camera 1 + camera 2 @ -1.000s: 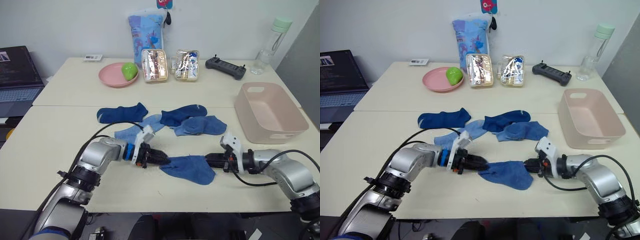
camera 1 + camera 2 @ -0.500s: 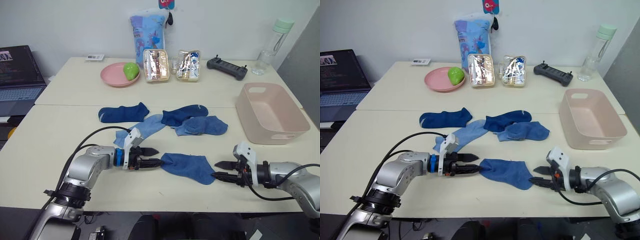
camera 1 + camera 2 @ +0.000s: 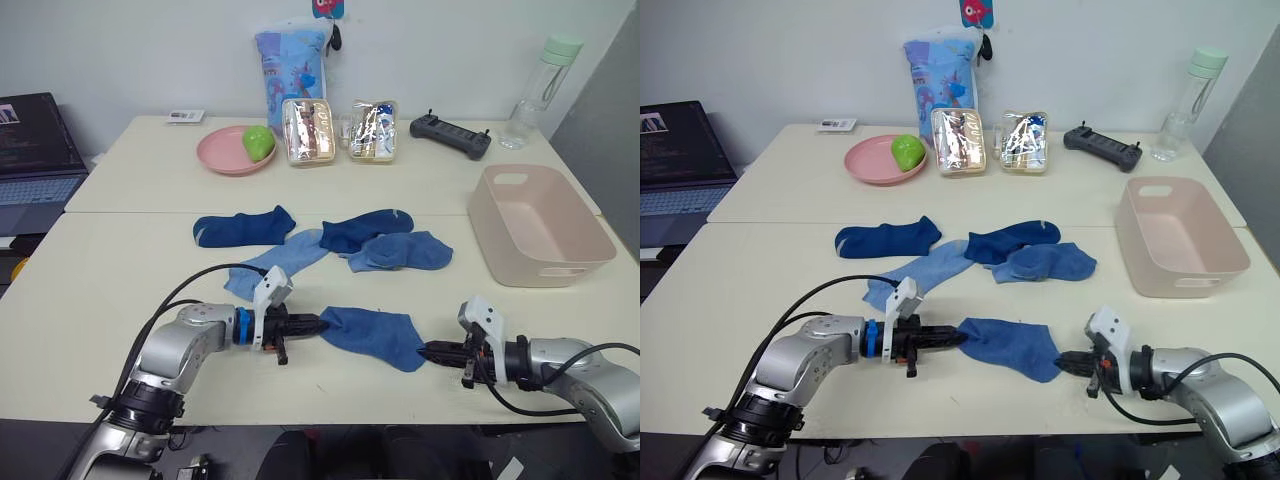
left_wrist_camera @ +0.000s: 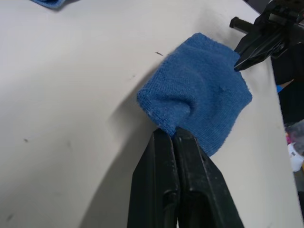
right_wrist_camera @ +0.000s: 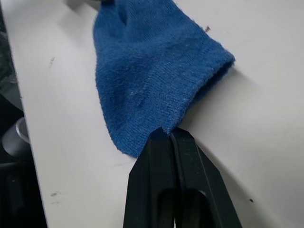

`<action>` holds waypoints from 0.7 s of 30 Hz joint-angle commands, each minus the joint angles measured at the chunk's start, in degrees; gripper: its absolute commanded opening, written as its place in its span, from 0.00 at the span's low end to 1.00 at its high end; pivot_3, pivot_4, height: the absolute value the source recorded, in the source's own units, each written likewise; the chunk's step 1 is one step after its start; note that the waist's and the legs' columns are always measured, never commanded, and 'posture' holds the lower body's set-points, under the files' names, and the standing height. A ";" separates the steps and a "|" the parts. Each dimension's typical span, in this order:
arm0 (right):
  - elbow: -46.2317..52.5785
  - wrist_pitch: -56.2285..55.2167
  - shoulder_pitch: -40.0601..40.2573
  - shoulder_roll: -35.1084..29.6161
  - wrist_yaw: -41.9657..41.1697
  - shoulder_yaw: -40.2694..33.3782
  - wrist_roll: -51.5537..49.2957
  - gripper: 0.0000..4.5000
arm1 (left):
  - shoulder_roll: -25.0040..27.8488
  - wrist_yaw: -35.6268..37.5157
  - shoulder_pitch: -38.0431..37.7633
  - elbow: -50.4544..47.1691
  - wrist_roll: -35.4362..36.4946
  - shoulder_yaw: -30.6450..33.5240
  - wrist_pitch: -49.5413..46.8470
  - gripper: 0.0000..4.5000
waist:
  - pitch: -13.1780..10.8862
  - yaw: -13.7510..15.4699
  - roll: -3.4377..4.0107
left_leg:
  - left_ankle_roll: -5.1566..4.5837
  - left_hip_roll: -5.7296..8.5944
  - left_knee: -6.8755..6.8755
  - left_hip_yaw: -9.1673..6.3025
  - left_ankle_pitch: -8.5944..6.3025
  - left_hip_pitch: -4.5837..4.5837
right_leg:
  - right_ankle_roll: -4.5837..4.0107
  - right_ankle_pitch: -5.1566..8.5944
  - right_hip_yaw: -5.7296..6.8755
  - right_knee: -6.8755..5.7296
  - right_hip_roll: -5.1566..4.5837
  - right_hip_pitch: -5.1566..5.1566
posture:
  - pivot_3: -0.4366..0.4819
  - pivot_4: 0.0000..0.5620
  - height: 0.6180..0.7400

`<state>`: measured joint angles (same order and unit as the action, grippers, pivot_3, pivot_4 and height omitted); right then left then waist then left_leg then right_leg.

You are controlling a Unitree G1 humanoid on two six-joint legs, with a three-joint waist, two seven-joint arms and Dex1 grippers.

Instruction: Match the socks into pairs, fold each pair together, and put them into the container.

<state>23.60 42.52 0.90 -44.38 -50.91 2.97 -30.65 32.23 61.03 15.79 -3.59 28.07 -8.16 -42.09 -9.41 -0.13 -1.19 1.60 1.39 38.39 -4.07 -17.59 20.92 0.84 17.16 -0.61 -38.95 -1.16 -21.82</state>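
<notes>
left arm casing: I see rounded silver-grey metal shells with black joint rings, lower left of the head view
left wrist: a blue band, then a white angular bracket, ahead of the forearm
left gripper [image 3: 312, 324]: two slim matte black fingers [image 4: 164, 190], long and flat-faced, with a recessed slot in each
cables: a black cable loops above my left forearm; another arcs over the right forearm, lower right
right arm casing: the same silver-grey shells; black collar at the wrist
right wrist: white bracket above, a small red mark beside it
right gripper [image 3: 432, 350]: black tapered fingers [image 5: 164, 190], smooth and slightly glossy
</notes>
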 commanded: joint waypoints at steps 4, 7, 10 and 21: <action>2.35 2.61 -0.56 -1.88 -2.12 -2.53 -3.44 0.01 | 2.09 -2.09 -3.94 -7.41 5.28 3.75 -6.43 0.00 | 0.00 -0.01 0.00 | 0.00 0.00 0.00 0.00 0.00 0.00 | 0.00 0.00 -0.01 0.00 0.00 0.00 | 0.48 0.27 1.00; 2.72 4.34 -1.00 -4.47 -4.47 -2.21 -4.61 0.01 | 3.49 -2.51 -5.25 -10.51 8.49 5.60 -10.39 0.00 | -0.01 0.00 0.01 | 0.00 0.00 -0.02 0.00 0.00 -0.01 | 0.00 0.00 0.00 -0.01 0.00 0.00 | 0.48 0.27 1.00; 1.37 4.14 -1.90 -5.34 -5.51 -1.61 -4.30 0.01 | 2.85 -4.89 -5.13 -10.07 10.27 6.62 -13.53 0.00 | -0.01 0.02 0.01 | -0.01 0.00 -0.01 -0.01 0.00 -0.01 | 0.00 0.00 0.01 0.01 0.00 0.03 | 0.48 0.27 1.00; -2.73 1.40 -5.96 -4.13 -5.80 1.02 -0.96 0.01 | 2.09 -8.72 -6.49 -10.27 10.08 5.26 -14.83 0.00 | -0.01 0.02 0.00 | 0.00 0.00 -0.12 -0.01 0.00 -0.01 | 0.00 0.01 0.02 0.07 0.00 0.00 | 0.48 0.27 1.00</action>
<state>20.57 45.14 -4.17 -48.65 -56.39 3.96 -32.03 34.42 52.79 9.62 -11.78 37.75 -3.09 -57.42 -9.42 -0.11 -1.19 1.61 1.39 38.26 -4.08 -17.59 20.90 0.84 17.16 -0.61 -38.88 -1.16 -21.83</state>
